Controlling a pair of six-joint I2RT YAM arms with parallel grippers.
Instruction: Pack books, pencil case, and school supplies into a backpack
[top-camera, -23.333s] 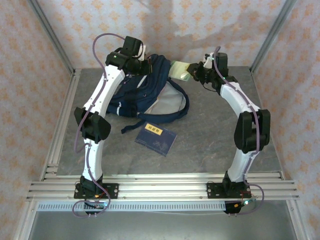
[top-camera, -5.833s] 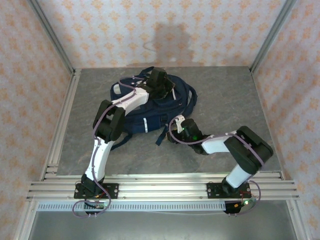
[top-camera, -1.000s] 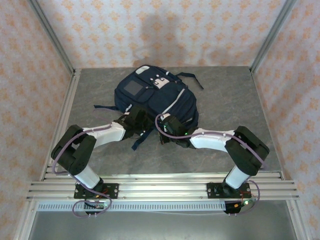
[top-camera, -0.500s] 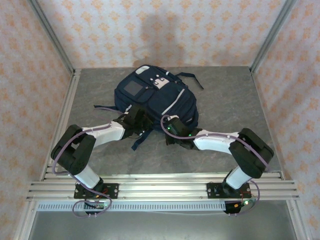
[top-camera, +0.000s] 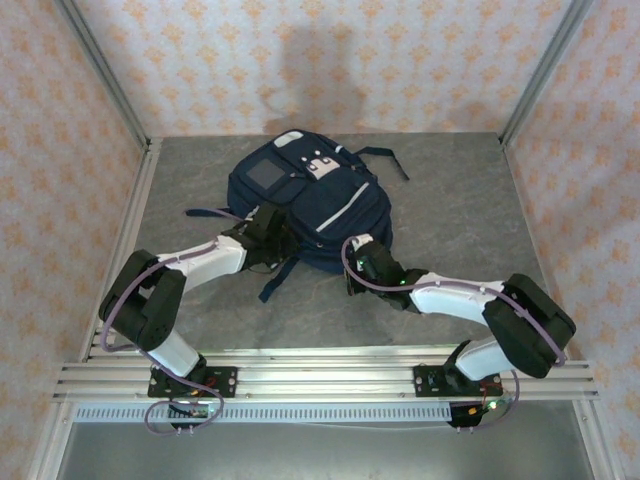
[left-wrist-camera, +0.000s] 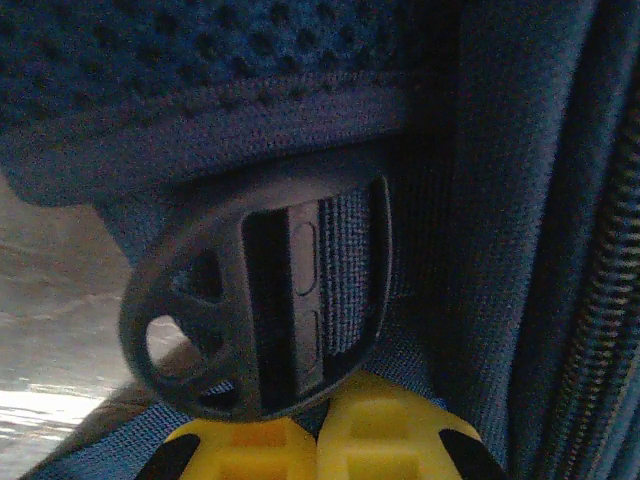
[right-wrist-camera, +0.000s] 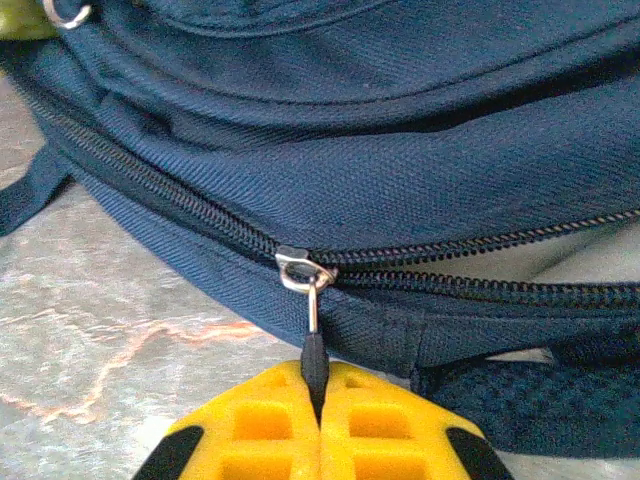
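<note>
The navy backpack (top-camera: 320, 195) lies front pockets up at mid table. My right gripper (top-camera: 353, 270) is at its near right edge, shut on the black zipper pull (right-wrist-camera: 314, 355) that hangs from the metal slider (right-wrist-camera: 303, 270). Left of the slider the zipper is closed. Right of it the teeth stand apart over pale lining (right-wrist-camera: 560, 255). My left gripper (top-camera: 272, 238) is at the near left edge. Its yellow fingertips (left-wrist-camera: 385, 440) are pressed together on strap webbing under a dark plastic buckle (left-wrist-camera: 200, 300). The books, pencil case and school supplies are out of view.
A loose dark strap (top-camera: 272, 282) trails toward me from the backpack, and another (top-camera: 385, 158) lies at its far right. Bare grey tabletop (top-camera: 470, 200) stretches to the right. Aluminium rails (top-camera: 320, 372) run along the near edge, and patterned walls close in the sides.
My right gripper has moved right and toward me along the backpack's near edge with the zipper pull, its elbow swinging right. The left gripper shifted slightly away from me.
</note>
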